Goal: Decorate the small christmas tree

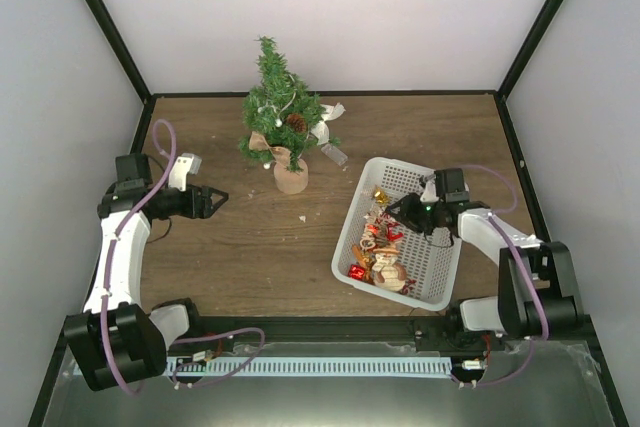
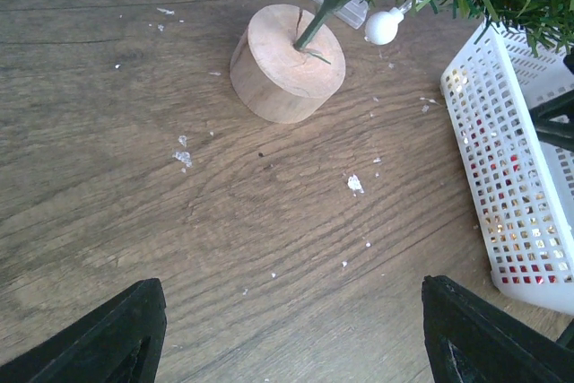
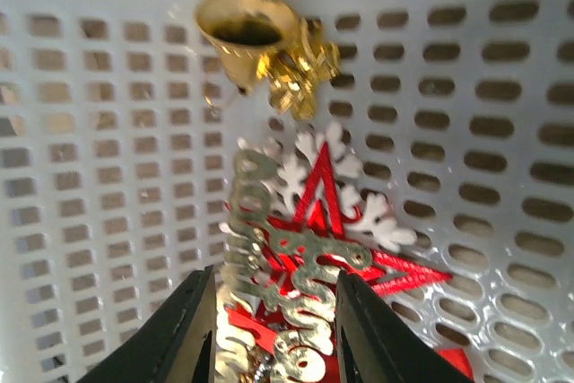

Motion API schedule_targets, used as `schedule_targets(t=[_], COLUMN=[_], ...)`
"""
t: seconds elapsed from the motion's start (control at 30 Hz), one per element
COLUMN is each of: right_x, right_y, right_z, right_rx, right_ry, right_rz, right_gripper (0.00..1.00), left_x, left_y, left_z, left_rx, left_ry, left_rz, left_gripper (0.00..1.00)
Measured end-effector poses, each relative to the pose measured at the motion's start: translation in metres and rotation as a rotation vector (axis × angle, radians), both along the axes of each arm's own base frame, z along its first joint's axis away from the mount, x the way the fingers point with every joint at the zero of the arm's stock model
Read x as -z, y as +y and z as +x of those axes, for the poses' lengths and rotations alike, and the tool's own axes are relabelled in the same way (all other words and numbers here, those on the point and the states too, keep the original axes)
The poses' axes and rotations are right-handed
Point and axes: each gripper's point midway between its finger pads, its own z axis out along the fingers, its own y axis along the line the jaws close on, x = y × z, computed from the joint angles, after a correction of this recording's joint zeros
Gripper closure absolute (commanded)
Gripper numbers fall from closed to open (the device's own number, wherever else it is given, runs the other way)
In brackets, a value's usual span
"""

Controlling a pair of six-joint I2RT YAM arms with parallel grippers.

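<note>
Partly done. The small christmas tree stands near the table's far edge and carries a pine cone and a white bauble. Ornaments remain in the basket. The left gripper is spread wide and empty. The right gripper straddles a glitter ornament; grip unconfirmed.

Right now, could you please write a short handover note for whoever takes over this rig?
Left end effector: open, empty, over bare table beside the small christmas tree.
Right end effector: down in the white basket, fingers either side of a silver glitter ornament; grip unconfirmed.
Positions: tree upright at the back, basket on the right arm's side.
Done: tree carries a pine cone and a white bauble.
Left: gold bell, red star and other ornaments lie in the basket, not yet hung.
</note>
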Motion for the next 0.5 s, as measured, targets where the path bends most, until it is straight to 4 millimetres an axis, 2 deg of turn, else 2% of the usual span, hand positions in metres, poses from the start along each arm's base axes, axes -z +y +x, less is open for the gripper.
schedule_targets(t=[0.23,0.5], right_x=[0.024,0.031], right_y=[0.011,0.035], right_z=[-0.022,-0.036], right_rx=[-0.067,-0.156], right_ry=[0.111,0.156], right_rz=[0.009,0.117], right_gripper=[0.62,0.63], left_x=[0.001,0.001], left_y=[0.000,0.000], left_z=[0.000,0.000], left_rx=[0.000,0.000], left_ry=[0.003,0.003], left_rz=[0.000,0.000], left_gripper=[0.22,0.21])
